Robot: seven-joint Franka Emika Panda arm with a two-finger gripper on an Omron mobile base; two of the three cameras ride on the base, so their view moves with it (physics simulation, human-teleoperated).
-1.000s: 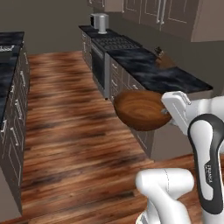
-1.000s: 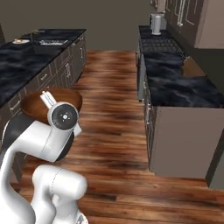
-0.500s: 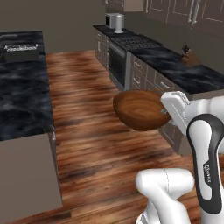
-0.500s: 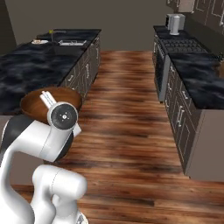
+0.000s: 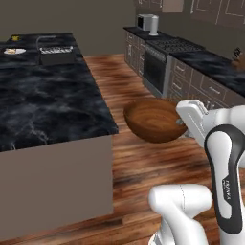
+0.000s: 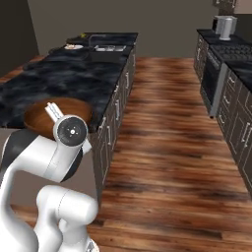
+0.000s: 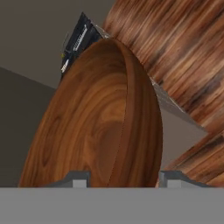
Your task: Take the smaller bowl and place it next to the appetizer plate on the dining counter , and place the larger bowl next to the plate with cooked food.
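The larger bowl (image 5: pixel 154 119), dark reddish-brown with wood grain, hangs in the air over the wooden floor, tilted, just off the near corner of the dining counter (image 5: pixel 48 103). My gripper (image 5: pixel 181 122) is shut on its rim. In the hand view the bowl (image 7: pixel 94 127) stands on edge, and its rim runs down between the two fingertips of the gripper (image 7: pixel 124 177). From the right side the bowl (image 6: pixel 42 114) shows behind my arm, beside the counter (image 6: pixel 64 78). A white plate with brownish food (image 5: pixel 14 51) (image 6: pixel 74 47) lies at the counter's far end.
A sink (image 5: pixel 56 51) (image 6: pixel 106 48) is set in the island's far part. A stove (image 5: pixel 174 45) and a grey appliance (image 5: pixel 150 24) (image 6: pixel 224 27) stand on the wall counter to the right. A wooden-floored aisle (image 6: pixel 167 128) runs between the two counters.
The whole picture has shifted: the base has moved, and the island counter now lies close on the left. The bowl stays in my grip, in the same place relative to the arm.
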